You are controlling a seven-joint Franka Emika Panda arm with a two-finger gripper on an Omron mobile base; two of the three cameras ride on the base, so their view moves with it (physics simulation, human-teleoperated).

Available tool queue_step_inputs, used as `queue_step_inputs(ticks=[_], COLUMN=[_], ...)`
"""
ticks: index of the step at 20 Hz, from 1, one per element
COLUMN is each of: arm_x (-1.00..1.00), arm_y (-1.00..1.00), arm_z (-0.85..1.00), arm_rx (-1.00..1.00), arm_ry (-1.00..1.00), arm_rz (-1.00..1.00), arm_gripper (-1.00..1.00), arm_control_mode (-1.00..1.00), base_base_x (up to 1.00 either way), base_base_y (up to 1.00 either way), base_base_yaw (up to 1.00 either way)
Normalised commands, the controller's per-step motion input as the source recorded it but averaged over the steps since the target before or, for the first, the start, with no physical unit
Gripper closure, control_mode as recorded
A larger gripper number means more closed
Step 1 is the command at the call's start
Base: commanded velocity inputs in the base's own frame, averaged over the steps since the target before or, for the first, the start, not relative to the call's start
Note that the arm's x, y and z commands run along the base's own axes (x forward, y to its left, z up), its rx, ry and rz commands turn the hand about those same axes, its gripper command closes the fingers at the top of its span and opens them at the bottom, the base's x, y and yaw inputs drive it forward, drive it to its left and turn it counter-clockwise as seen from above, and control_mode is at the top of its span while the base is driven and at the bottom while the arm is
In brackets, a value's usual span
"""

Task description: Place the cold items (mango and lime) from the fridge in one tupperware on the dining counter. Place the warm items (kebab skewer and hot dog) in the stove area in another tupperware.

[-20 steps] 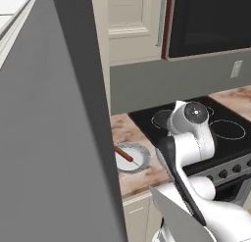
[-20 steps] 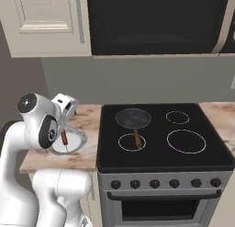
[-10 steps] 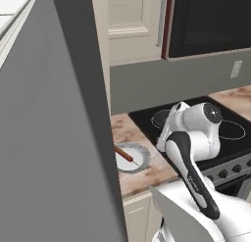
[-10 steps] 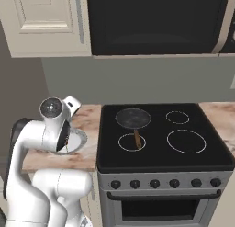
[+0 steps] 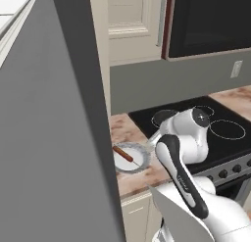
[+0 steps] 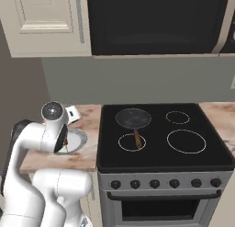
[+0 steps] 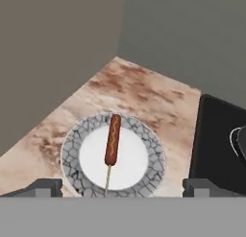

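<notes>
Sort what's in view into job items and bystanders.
Job items: hot dog on a stick; stove area cooktop; open gripper hovering above the hot dog.
Bystanders: crackle-rimmed plate under the hot dog; dark pan on the back-left burner; microwave; cream cabinet.

The hot dog (image 7: 112,139), a reddish-brown sausage with a wavy yellow mustard line and a thin pale stick at one end, lies flat across the white centre of a round plate (image 7: 145,133) with a grey crackle-patterned rim. In the hand view it runs from 12 to 6 o'clock, stick at 6. The plate sits on the marbled worktop (image 7: 144,94) of the stove area (image 6: 160,134), at 9 o'clock of the black cooktop.
</notes>
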Motion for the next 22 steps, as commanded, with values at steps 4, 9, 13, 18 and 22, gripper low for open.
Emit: queue_step_inputs(ticks=[4,9,13,18,22], arm_x=[0.0,0.0,0.03,0.39,0.7], arm_y=[0.0,0.06,0.39,0.36,0.0], arm_z=[0.0,-0.08,-0.46,-0.62,-0.41], arm_rx=[0.03,-0.03,-0.08,-0.07,0.0], arm_ry=[0.35,0.22,0.13,0.1,0.22], arm_rz=[-0.33,-0.13,0.0,0.03,0.08], arm_gripper=[-1.0,-1.0,-1.0,-1.0,-1.0], arm_control_mode=[-1.0,-1.0,-1.0,-1.0,-1.0], base_base_x=[0.0,0.0,0.0,0.0,0.0], base_base_y=[0.0,0.0,0.0,0.0,0.0], base_base_yaw=[0.0,0.0,0.0,0.0,0.0])
